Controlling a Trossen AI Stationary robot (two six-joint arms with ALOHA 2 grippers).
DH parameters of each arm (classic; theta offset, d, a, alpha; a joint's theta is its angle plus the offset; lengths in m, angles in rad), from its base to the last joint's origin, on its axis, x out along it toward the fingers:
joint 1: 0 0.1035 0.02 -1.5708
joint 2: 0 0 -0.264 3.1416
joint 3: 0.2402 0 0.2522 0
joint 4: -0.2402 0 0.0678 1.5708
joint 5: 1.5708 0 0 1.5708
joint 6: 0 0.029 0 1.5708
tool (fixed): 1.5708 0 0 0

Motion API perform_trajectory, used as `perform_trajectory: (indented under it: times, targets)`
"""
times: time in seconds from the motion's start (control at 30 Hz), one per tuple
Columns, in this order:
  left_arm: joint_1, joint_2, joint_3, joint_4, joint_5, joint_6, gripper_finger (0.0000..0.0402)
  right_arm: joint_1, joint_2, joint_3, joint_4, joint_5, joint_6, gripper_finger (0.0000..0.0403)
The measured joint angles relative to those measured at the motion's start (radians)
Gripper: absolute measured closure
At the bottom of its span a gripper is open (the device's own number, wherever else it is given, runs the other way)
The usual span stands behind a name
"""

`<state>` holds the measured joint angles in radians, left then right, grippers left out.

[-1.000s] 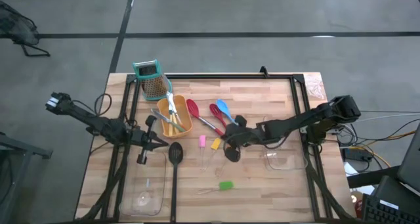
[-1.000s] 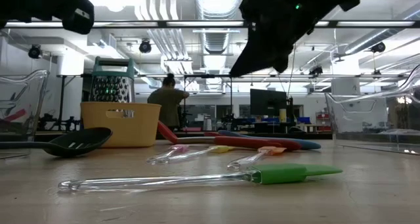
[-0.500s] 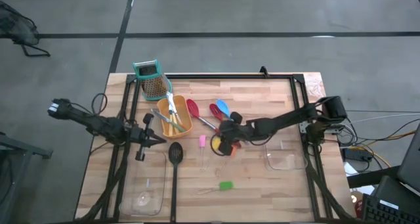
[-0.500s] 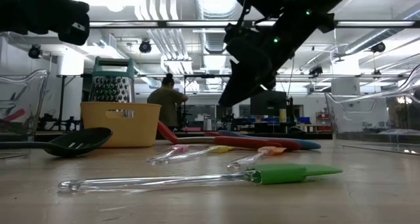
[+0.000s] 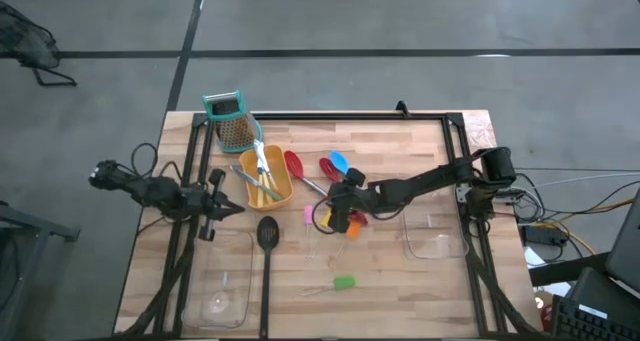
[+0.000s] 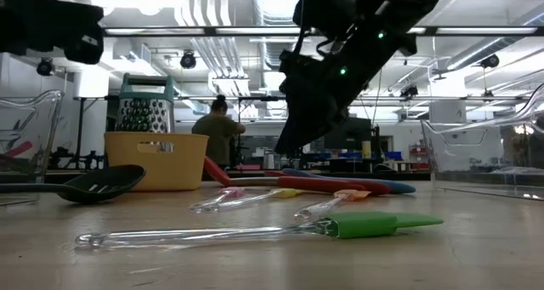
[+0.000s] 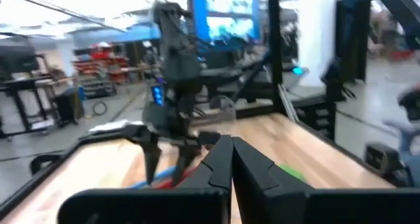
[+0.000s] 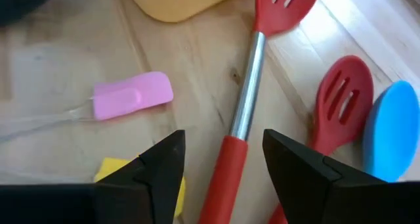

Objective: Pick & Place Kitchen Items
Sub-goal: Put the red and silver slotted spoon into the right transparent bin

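Note:
My right gripper [image 8: 223, 142] is open and hovers above the table's middle [image 5: 335, 218]. Its fingers stand on either side of a long red slotted spoon's handle [image 8: 226, 165] without touching it. A second red spoon [image 8: 342, 89] and a blue spoon [image 8: 394, 129] lie beside it. Flat on the wood lie a pink-tipped tool [image 8: 131, 96], a yellow-tipped tool [image 8: 111, 169], a green-tipped tool [image 5: 344, 282] and a black slotted spoon [image 5: 267, 231]. My left gripper [image 5: 214, 205] is shut and holds nothing, left of the yellow tray [image 5: 283, 189].
The yellow tray holds several utensils, and the teal-topped grater [image 5: 232, 121] stands behind it. Clear trays sit at the near left [image 5: 222, 286] and at the right [image 5: 435, 239]. A person [image 6: 218, 130] stands in the room beyond the table.
My right gripper has moved toward the table's left edge and come lower, over the red spoon's handle, and it has opened. My left gripper has drawn back a little toward the left edge. No utensil has moved.

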<state>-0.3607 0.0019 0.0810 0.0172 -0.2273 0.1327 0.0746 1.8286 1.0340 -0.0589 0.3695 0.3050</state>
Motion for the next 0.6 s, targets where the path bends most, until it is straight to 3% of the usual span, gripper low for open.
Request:
perform_trajectory:
  times: [0.23,0.6]
  targets:
    - [0.0,0.002,-0.005,0.007,-0.074,-0.039,0.0378,-0.007,0.074,0.046,-0.043,0.0,-0.029,0.0229]
    - [0.0,0.022,-0.005,0.004,-0.099,-0.033,0.0383,-0.029,0.183,0.14,-0.171,0.005,-0.016,0.0266]
